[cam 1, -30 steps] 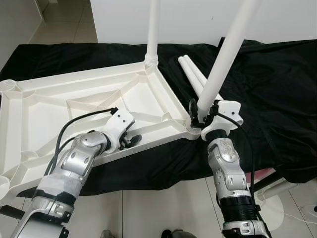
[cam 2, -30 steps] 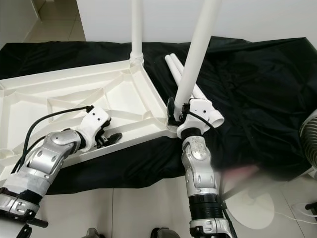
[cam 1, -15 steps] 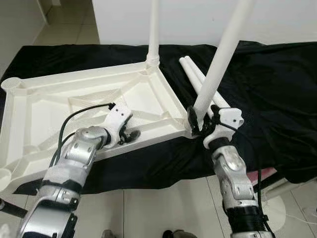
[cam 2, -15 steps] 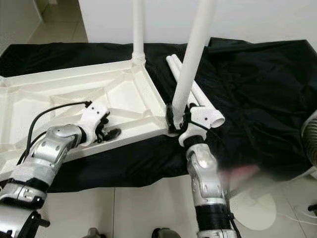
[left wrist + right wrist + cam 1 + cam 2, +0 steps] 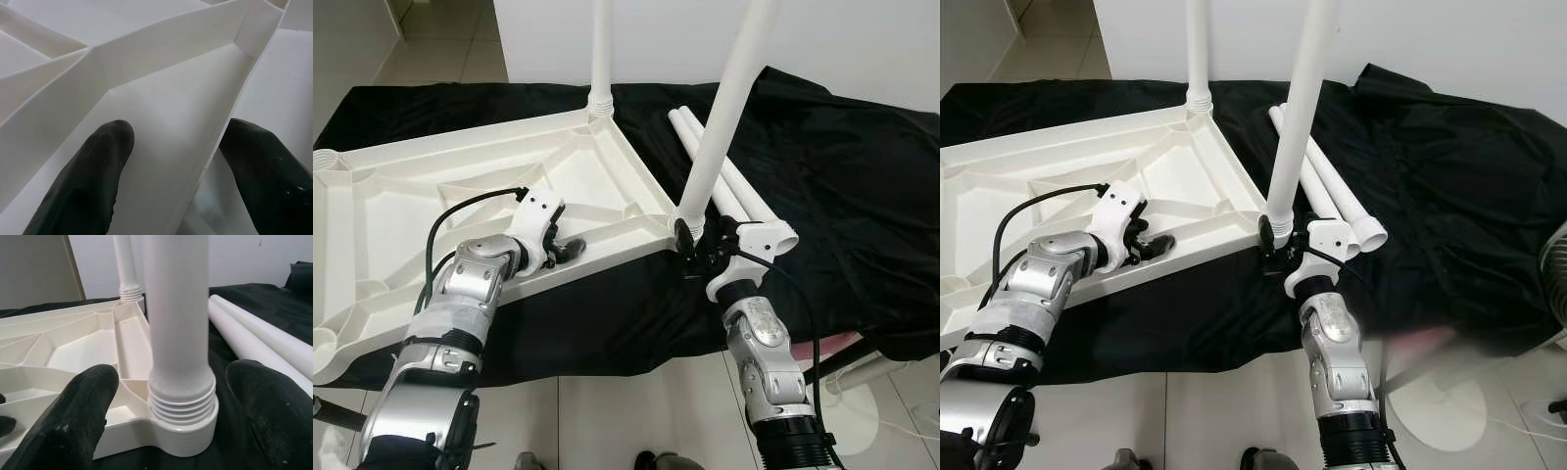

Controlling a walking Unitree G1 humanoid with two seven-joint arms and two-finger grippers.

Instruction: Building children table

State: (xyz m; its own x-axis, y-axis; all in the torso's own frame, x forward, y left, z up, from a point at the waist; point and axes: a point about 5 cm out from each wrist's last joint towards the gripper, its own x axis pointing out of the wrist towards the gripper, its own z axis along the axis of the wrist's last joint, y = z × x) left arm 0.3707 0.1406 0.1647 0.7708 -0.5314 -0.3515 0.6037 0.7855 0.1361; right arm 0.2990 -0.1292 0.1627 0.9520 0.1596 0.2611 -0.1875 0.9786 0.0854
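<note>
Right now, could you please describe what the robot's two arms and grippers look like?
Both arms are jointed silver metal with black ribbed cuffs lower down. Each wrist carries a white plastic housing, from which a thin black cable loops back along the forearm. The left gripper and right gripper each end in two long black fingers with rounded, slightly scuffed tips, as on a left finger and a right finger.

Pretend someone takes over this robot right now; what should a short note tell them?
Left gripper: open, straddling an inner rib of the upturned white tabletop.
Right gripper: open, either side of the near-corner leg, which stands in its socket with threads showing.
Done: far-corner leg stands upright.
Left: two spare legs lie on the black cloth; the left-side sockets have no legs.
</note>
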